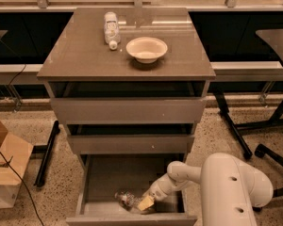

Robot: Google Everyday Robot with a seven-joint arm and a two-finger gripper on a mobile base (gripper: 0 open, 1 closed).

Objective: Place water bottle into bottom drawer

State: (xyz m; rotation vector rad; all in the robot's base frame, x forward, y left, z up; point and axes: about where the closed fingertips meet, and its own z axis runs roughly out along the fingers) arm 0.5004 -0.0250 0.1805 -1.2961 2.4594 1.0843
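Observation:
The bottom drawer (96,182) of the grey cabinet stands pulled out. The clear ribbed water bottle (126,199) lies inside it, near the front. My gripper (145,203) reaches down into the drawer from the right and sits at the bottle's right end, its yellowish tip against the bottle. My white arm (226,187) fills the lower right of the view.
On the cabinet top (75,55) lie a shorter bottle with white cap (111,28) and a cream bowl (146,48). The two upper drawers (127,109) are closed. A cardboard box (2,168) stands on the floor at left; black table legs (236,126) stand at right.

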